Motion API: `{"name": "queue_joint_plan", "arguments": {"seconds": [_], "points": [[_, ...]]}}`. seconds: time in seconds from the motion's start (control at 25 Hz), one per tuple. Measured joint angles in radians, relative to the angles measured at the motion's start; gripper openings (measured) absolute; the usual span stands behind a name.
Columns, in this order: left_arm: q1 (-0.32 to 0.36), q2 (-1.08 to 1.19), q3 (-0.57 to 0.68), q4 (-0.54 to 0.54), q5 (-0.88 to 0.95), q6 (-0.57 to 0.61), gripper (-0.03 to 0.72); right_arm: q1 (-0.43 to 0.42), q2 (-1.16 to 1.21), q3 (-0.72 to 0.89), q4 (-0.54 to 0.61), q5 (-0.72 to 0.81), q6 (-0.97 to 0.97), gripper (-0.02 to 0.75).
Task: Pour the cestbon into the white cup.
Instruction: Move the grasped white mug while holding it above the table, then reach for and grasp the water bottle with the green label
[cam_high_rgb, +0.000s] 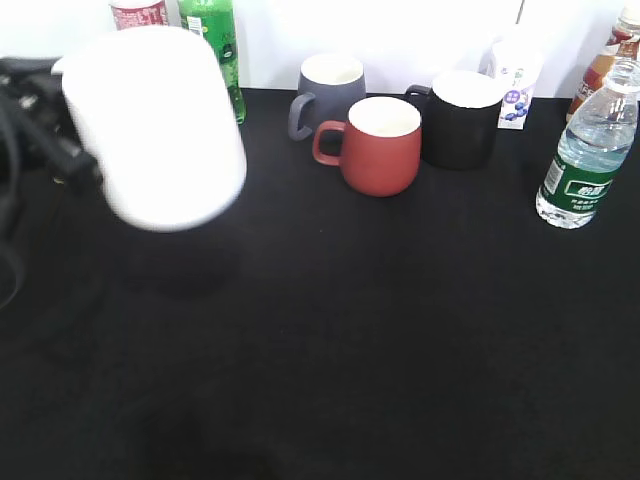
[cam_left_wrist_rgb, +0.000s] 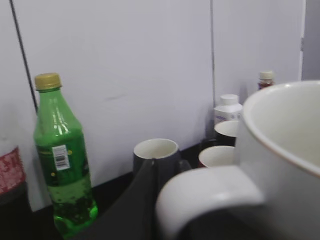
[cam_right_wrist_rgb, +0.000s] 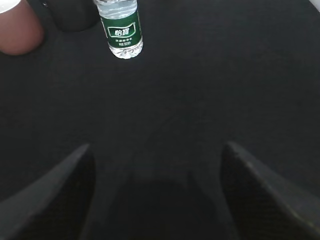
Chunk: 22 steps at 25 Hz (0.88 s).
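Observation:
The white cup (cam_high_rgb: 155, 125) is a large plain mug held in the air above the black table at the left, blurred and slightly tilted. In the left wrist view it (cam_left_wrist_rgb: 285, 150) fills the right side, its loop handle in front. My left gripper (cam_left_wrist_rgb: 180, 200) is shut on that handle; one dark finger shows beside it. The cestbon (cam_high_rgb: 588, 150), a clear bottle with a dark green label, stands upright at the far right. In the right wrist view it (cam_right_wrist_rgb: 120, 27) stands ahead. My right gripper (cam_right_wrist_rgb: 157, 165) is open and empty above bare tabletop, well short of the bottle.
A grey mug (cam_high_rgb: 330, 90), a red mug (cam_high_rgb: 382, 145) and a black mug (cam_high_rgb: 462, 115) stand at the back middle. A green soda bottle (cam_high_rgb: 215, 40) and a red-labelled bottle (cam_high_rgb: 138, 12) stand back left. A small white bottle (cam_high_rgb: 515, 80) and another bottle (cam_high_rgb: 610, 55) stand back right.

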Motion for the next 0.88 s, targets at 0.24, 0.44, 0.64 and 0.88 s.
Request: {"name": "queue_joint_plan", "arguments": {"seconds": [0.24,0.44,0.64,0.88], "points": [[-0.089,-0.029,0.001,0.008,0.082,-0.007,0.062,-0.001,0.215,-0.081,0.079,-0.422,0.006,0.592],[-0.089,-0.029,0.001,0.004,0.089,-0.008,0.062,-0.001,0.624,-0.088,0.041,-0.942,-0.007,0.592],[-0.089,-0.029,0.001,0.001,0.089,-0.009,0.062,-0.001,0.872,0.071,-0.060,-1.139,-0.008,0.522],[-0.089,-0.029,0.001,0.000,0.089,-0.009,0.062,-0.001,1.144,0.211,-0.090,-1.521,-0.008,0.522]]}}
